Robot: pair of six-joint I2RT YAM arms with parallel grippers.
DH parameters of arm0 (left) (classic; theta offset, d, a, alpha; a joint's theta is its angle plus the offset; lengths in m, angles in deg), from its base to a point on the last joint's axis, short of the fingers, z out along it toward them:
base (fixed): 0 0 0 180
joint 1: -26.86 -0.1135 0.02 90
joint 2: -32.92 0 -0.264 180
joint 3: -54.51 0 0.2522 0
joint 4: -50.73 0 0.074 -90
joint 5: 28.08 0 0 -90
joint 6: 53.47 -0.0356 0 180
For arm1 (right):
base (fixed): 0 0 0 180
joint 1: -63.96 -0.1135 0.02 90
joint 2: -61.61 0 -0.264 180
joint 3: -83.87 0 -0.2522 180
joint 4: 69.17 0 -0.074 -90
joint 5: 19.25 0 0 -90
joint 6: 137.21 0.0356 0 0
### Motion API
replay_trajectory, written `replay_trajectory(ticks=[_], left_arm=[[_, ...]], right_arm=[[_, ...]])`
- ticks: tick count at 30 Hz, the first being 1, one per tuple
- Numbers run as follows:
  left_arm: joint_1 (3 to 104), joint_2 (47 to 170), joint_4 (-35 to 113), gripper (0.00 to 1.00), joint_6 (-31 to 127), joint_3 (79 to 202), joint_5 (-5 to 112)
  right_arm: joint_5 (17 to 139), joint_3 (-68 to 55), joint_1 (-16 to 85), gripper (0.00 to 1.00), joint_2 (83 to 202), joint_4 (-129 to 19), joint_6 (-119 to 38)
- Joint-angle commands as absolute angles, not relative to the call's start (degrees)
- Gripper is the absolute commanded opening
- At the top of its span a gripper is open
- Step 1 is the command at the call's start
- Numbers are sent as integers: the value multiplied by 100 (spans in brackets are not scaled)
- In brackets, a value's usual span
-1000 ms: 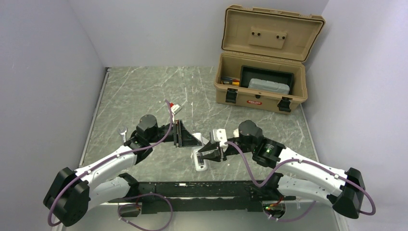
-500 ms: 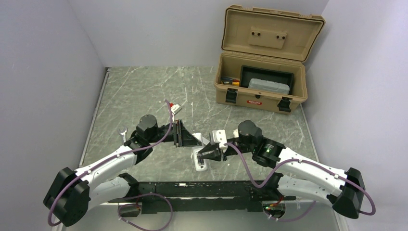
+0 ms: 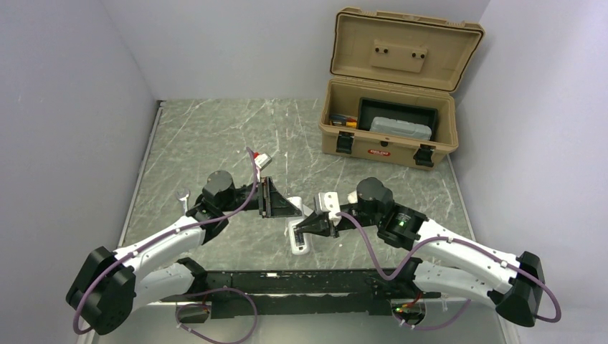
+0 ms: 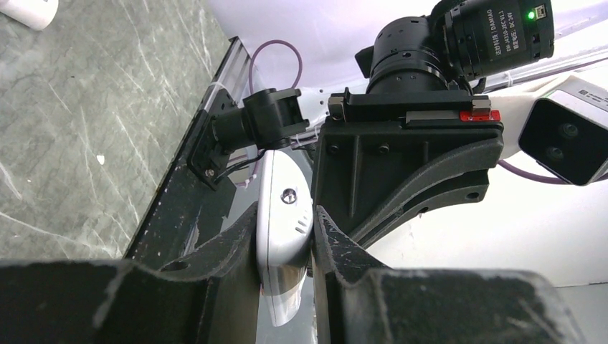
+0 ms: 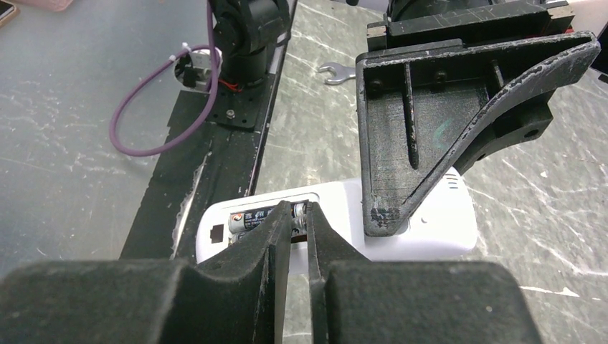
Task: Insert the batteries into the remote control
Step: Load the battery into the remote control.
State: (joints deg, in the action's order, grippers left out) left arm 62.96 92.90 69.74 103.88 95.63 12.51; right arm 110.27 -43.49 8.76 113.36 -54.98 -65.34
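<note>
The white remote control (image 3: 299, 241) is held back-up above the table by my left gripper, between my arms, its battery compartment open. In the right wrist view, two dark batteries (image 5: 252, 216) lie in the compartment of the remote (image 5: 423, 226). My right gripper (image 5: 300, 215) is nearly shut, with only a narrow gap, and its tips rest on the batteries' right end. It also shows in the top view (image 3: 306, 227). My left gripper (image 4: 285, 229) is shut on the remote's other end (image 4: 285, 215). Its finger (image 5: 401, 193) shows on the remote. It is also in the top view (image 3: 292, 210).
An open tan toolbox (image 3: 391, 140) stands at the back right. A silver wrench (image 3: 183, 193) lies left of the left arm. A small white plastic piece (image 4: 27, 10) lies on the table. The black base rail (image 3: 287, 283) runs along the near edge.
My right gripper has closed further over the remote's compartment. The left gripper and the remote have stayed in place.
</note>
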Motion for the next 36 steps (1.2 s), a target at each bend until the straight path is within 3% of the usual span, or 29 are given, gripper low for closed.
replay_trajectory(ticks=[1, 36], left_arm=[[6305, 9146, 7935, 0, 10837, 9789, 1143], [6231, 9200, 8204, 0, 11097, 9833, 1344]], right_arm=[[11082, -4339, 900, 14, 11418, -4519, -6614], [11112, -4546, 710, 11, 11421, -4310, -6268]])
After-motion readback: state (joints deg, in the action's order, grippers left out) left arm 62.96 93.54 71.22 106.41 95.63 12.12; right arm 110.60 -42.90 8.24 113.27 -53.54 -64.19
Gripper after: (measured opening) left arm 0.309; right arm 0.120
